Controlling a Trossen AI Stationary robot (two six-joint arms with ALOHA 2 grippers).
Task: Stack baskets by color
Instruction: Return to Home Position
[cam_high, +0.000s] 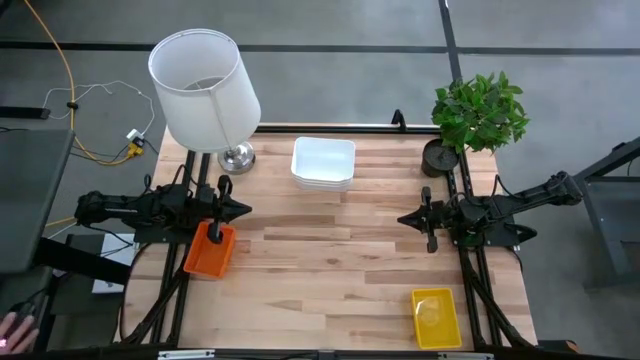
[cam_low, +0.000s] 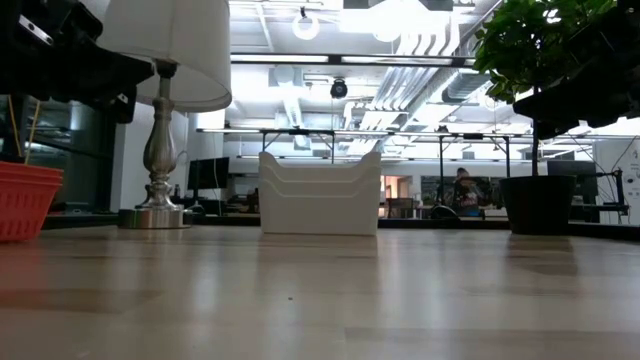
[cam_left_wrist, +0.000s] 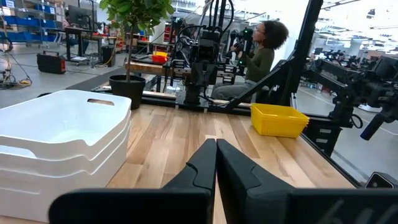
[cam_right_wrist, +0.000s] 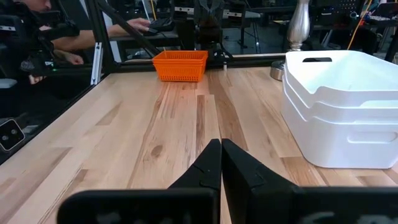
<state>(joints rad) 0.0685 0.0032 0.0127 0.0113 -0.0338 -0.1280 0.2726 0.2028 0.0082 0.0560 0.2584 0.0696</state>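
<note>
A stack of white baskets (cam_high: 323, 163) stands on the table's far middle; the same stack (cam_left_wrist: 62, 143) shows in the left wrist view and the stack (cam_right_wrist: 342, 106) in the right wrist view. A red basket stack (cam_high: 209, 250) rests at the left edge, just under my left gripper (cam_high: 243, 210), which is shut and holds nothing. A yellow basket stack (cam_high: 435, 317) sits at the near right corner. My right gripper (cam_high: 404, 217) hovers shut above the right side, clear of everything.
A lamp with a big white shade (cam_high: 205, 88) and metal base (cam_high: 237, 156) stands at the far left. A potted plant (cam_high: 478, 115) stands at the far right. The wooden table (cam_high: 330, 270) shows bare boards through the middle. People sit beyond the table.
</note>
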